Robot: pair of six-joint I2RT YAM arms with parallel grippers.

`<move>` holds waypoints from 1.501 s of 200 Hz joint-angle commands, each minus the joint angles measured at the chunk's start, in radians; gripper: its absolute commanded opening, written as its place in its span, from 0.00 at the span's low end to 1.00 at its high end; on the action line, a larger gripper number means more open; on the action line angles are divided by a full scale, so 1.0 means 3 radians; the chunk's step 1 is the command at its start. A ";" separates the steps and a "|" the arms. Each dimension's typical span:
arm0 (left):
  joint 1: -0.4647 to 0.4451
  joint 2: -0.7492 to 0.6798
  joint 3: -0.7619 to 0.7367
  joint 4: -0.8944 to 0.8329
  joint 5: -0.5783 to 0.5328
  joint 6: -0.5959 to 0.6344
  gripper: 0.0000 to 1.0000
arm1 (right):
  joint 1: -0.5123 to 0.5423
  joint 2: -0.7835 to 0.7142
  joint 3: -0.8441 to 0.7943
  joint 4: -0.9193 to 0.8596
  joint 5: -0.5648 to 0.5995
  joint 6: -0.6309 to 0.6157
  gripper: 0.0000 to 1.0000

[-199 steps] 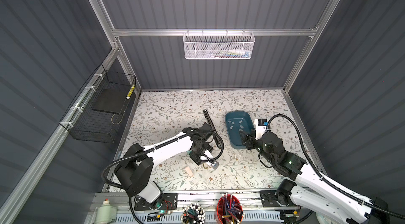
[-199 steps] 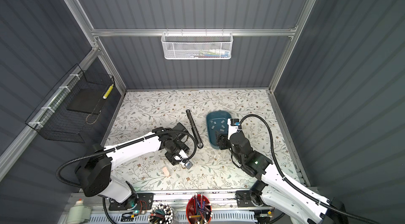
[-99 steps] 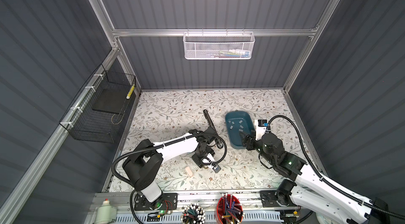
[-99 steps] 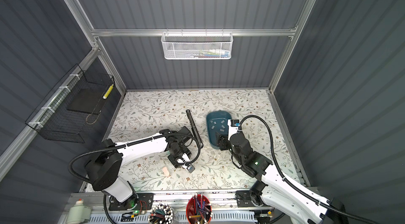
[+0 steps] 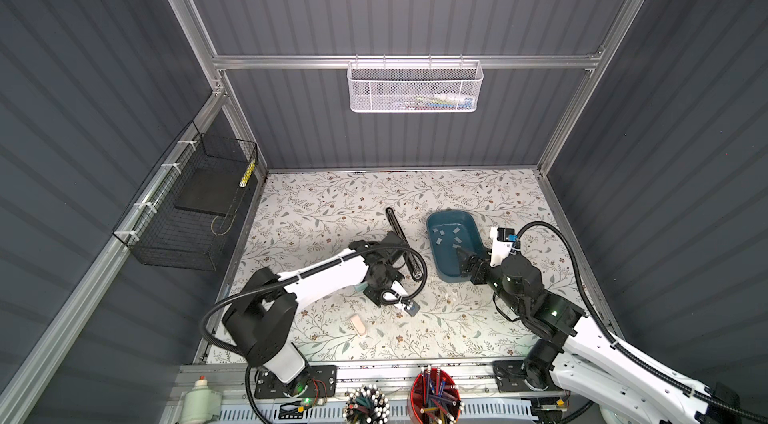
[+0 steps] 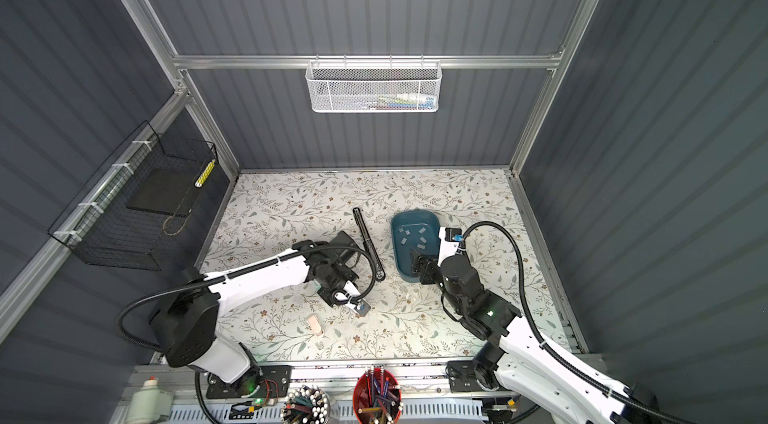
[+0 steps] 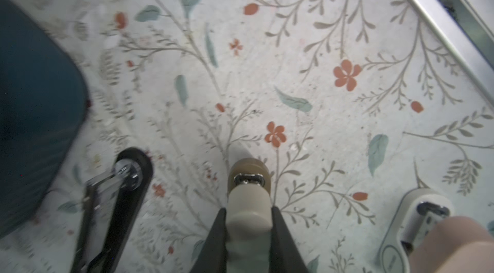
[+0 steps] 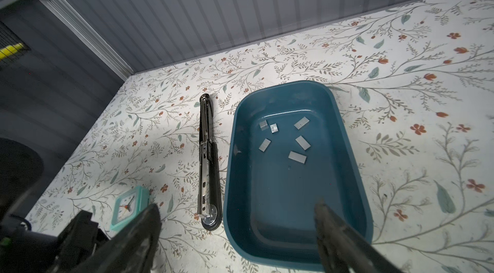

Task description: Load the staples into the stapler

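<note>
Several staples [image 8: 296, 156] lie as small grey strips in the far half of a blue tray [image 8: 232, 156], seen in both top views [image 5: 451, 235] [image 6: 415, 235]. A long black stapler [image 8: 207, 162] [image 5: 401, 241] lies opened flat just left of the tray [image 6: 368, 243]. My left gripper [image 7: 248, 221] is shut on a small cream stapler [image 7: 248, 178] held low over the table, near the black stapler's front end [image 7: 125, 175]. In a top view the left gripper [image 5: 388, 297] is mostly hidden under its wrist. My right gripper [image 8: 238, 212] stands open over the tray's near end [image 5: 465, 260], holding nothing.
A small white and pink stapler [image 7: 406, 229] lies on the table near the front [image 5: 358, 324]. A teal clock [image 8: 128, 208] sits under the left arm. Pencil cups [image 5: 434, 399] stand beyond the front rail [image 7: 438, 25]. Wire baskets hang on the back wall [image 5: 415, 87] and left wall [image 5: 195, 210].
The left gripper has closed on the small cream stapler after shifting slightly toward the back. The right gripper's jaws have opened wider over the tray.
</note>
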 commanded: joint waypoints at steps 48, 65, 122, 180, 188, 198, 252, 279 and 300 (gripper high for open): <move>0.0148 -0.0563 -0.0144 0.1375 0.0024 -0.1088 0.01 | -0.0032 0.0152 0.0547 -0.0295 -0.0588 0.0122 0.89; 0.0148 -0.0573 -0.0140 0.1557 -0.0006 -0.1285 0.00 | -0.0034 0.0277 0.0632 -0.0225 -0.0820 0.0131 0.78; 0.0144 -0.0591 -0.0126 0.1793 0.0049 -0.1682 0.00 | 0.0001 0.0738 0.0742 0.0296 -0.1538 0.0314 0.52; 0.0146 -0.0611 -0.0097 0.1785 0.0202 -0.1748 0.00 | 0.0012 0.1019 0.0676 0.0547 -0.1628 0.0492 0.47; 0.0145 -0.0624 -0.0091 0.1787 0.0227 -0.1760 0.00 | 0.0012 0.1063 0.0676 0.0570 -0.1620 0.0512 0.47; 0.0145 -0.0648 -0.0094 0.1796 0.0269 -0.1771 0.00 | 0.0011 0.1099 0.0676 0.0587 -0.1608 0.0515 0.46; 0.0143 -0.0789 -0.0077 0.1892 0.0502 -0.1974 0.00 | 0.0010 0.1273 0.0626 0.0617 -0.1512 0.0589 0.36; 0.0143 -0.0890 -0.0075 0.1907 0.0730 -0.2002 0.00 | 0.0008 0.1325 0.0549 0.0649 -0.1448 0.0636 0.28; 0.0147 -0.0977 -0.0082 0.1939 0.0948 -0.2032 0.00 | 0.0008 0.1327 0.0493 0.0660 -0.1367 0.0662 0.24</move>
